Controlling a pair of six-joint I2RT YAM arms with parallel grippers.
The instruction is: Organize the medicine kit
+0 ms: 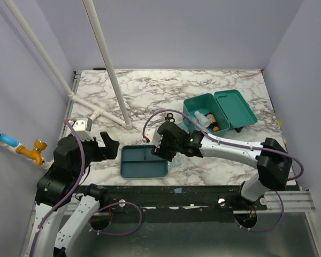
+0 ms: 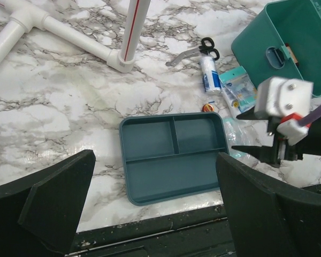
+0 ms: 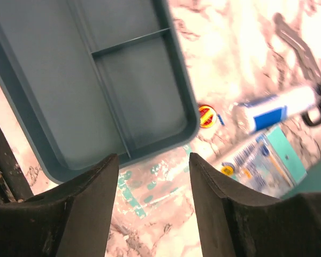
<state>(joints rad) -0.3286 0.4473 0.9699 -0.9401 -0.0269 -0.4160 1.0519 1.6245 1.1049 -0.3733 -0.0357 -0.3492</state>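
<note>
Top external, rounded teal medicine kit (image 1: 235, 110)

The table (image 1: 166, 88) is white marble, veined grey-brown — the medicine kit (image 1: 235, 110) is teal-green, the tray (image 1: 142, 170) a duller blue-teal. The tube (image 2: 208, 75) is white with blue — the scissors (image 2: 197, 52) black-handled.

Top view: high behind the arm bases, looking down over the whole white-and-grey marbled tabletop (image 1: 214, 91).
Left wrist view: mid-height, angled down and forward past the left gripper (image 2: 155, 158).
Right wrist view: very close, blurred, seemingly near-vertical past the right gripper (image 3: 153, 158).
Shared: flat teal divided plastic tray (image 1: 136, 168), in all three.
</note>
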